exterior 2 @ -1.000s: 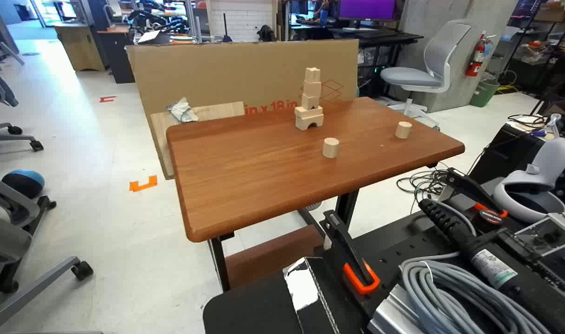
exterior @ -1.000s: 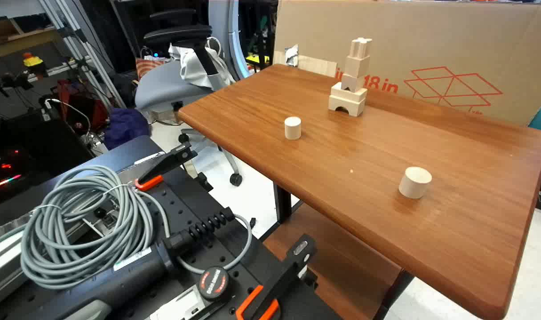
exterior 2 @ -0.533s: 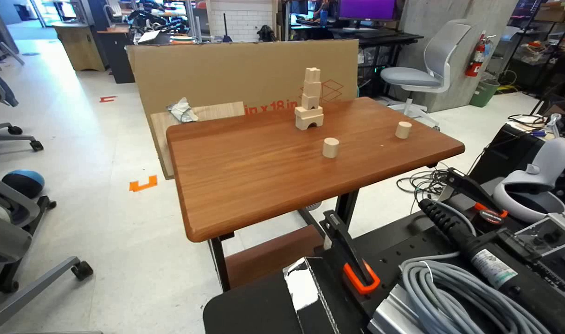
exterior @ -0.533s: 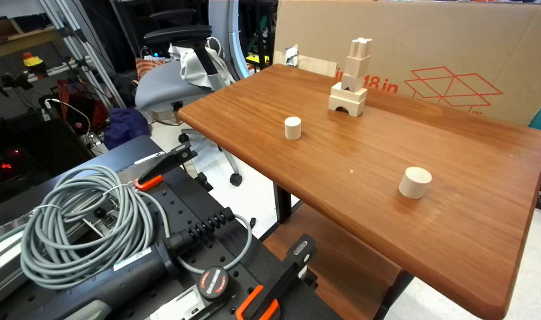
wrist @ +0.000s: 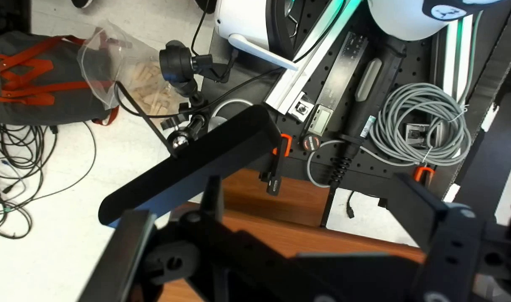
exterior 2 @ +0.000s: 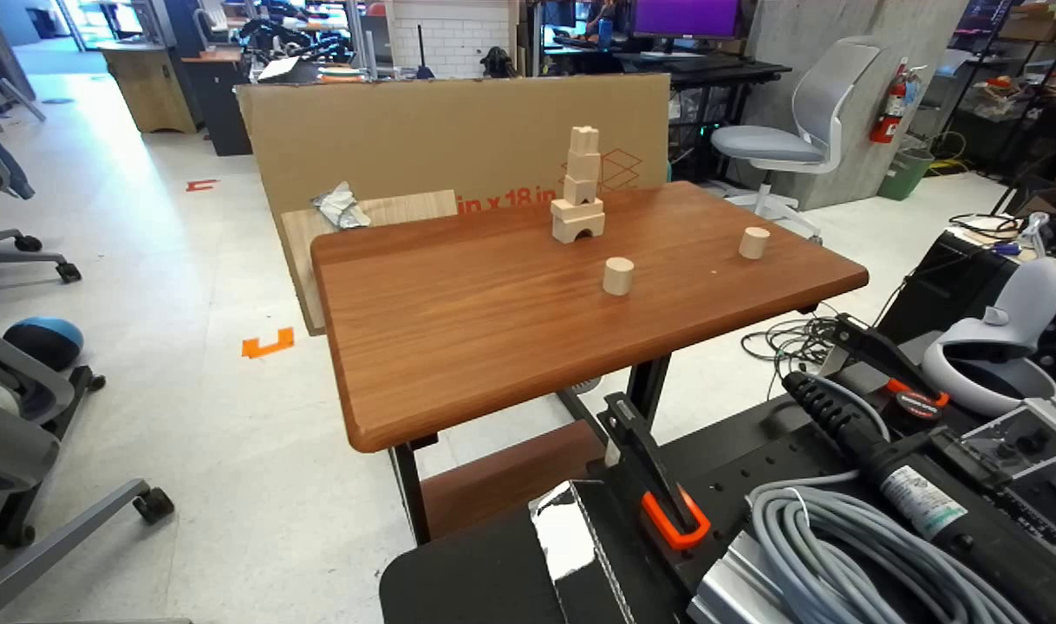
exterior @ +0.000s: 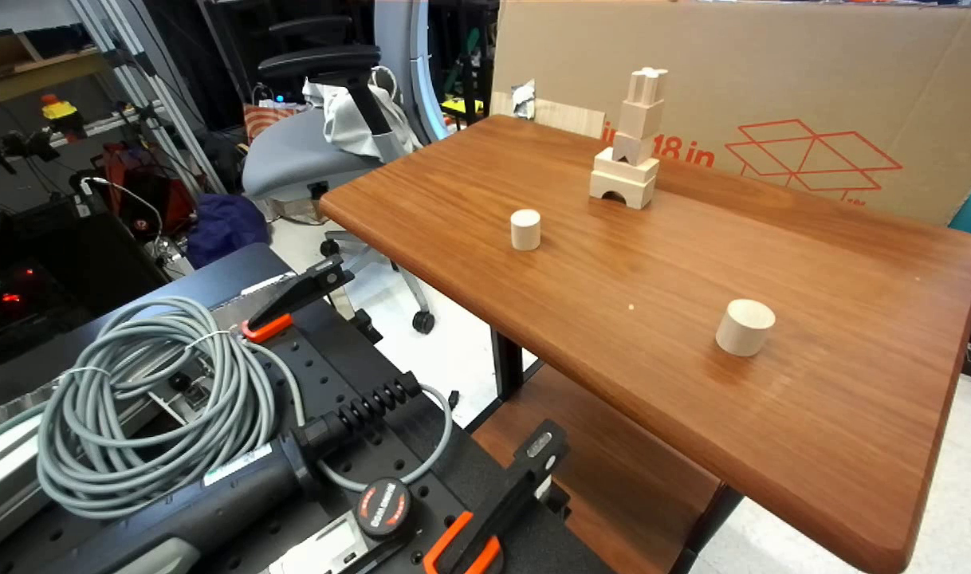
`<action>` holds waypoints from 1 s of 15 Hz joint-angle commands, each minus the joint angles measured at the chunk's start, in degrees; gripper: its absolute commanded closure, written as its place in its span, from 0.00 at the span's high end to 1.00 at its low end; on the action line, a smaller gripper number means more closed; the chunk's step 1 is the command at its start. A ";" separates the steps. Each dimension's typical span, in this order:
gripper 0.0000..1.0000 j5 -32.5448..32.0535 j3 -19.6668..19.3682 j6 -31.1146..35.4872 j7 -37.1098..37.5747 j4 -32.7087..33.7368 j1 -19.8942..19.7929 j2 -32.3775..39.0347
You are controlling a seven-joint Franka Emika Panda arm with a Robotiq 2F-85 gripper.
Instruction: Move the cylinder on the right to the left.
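The cylinder is a squat pale wooden piece [exterior: 744, 328] on the right part of the brown table [exterior: 812, 446]. It also shows on the right in an exterior view [exterior 2: 753, 243], and stands upright. A narrower pale wooden cylinder [exterior: 525, 230] stands to its left, also seen in an exterior view [exterior 2: 617, 277]. My gripper [wrist: 315, 200] shows only in the wrist view. Its fingers are wide apart with nothing between them. It is over the table's edge [wrist: 289, 235], with the workbench beyond. Neither cylinder shows in the wrist view. The arm is out of both exterior views.
A tall block tower [exterior: 630, 147] stands at the back of the table, before a cardboard sheet [exterior: 836, 72]. A workbench [wrist: 360, 163] holds coiled grey cable [wrist: 423, 121] and clamps. A long dark bar on a mount [wrist: 188, 172] rises near my gripper.
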 commanded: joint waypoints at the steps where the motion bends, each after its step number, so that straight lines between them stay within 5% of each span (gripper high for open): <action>1: 1.00 0.78 0.40 0.16 -0.81 6.17 2.16 6.38; 15: 1.00 12.81 3.28 19.63 1.39 21.22 1.14 39.19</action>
